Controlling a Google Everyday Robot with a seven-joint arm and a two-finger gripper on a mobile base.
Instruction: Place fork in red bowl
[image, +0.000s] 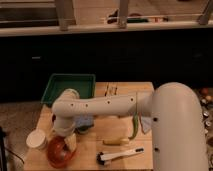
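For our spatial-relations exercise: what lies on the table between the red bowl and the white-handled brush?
In the camera view, only bare wooden table lies between the red bowl and the brush. The gripper hangs over the bowl.

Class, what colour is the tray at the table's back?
Green; the camera view shows the tray. The gripper is at the red bowl.

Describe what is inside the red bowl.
The gripper hangs over the red bowl, covering much of its inside; whether the fork lies there cannot be seen.
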